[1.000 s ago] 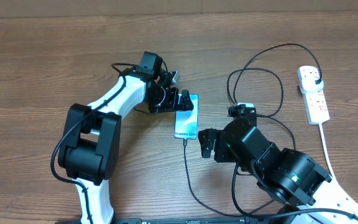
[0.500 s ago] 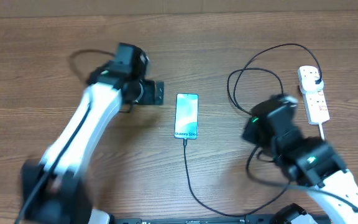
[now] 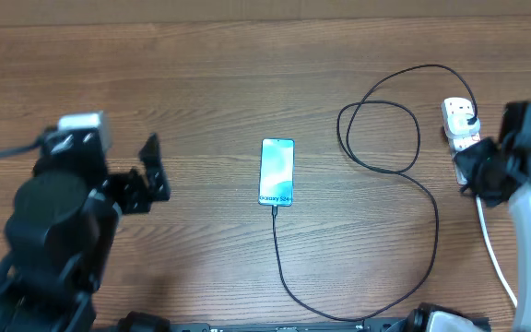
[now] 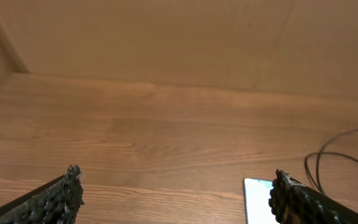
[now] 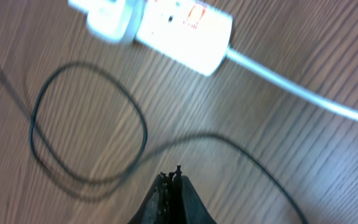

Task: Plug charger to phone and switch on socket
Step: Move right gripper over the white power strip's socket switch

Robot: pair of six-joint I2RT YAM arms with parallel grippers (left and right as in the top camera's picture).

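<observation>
1. Nearest: charger (image 3: pixel 279 267) cable curving over bench (image 3: pixel 201 83) to the phone's near end, seemingly plugged in.
2. Phone (image 3: pixel 277 171) flat mid-bench, screen up.
3. Left hand (image 3: pixel 155 171) spread wide, empty, well left of phone.
4. Right hand (image 5: pixel 171 183) pressed together, empty, over cable near socket (image 3: pixel 464 138).
5. Farthest, socket at right: lower joined tips squarely onto one red switch, press gently, keep clear of cable loops.
</observation>
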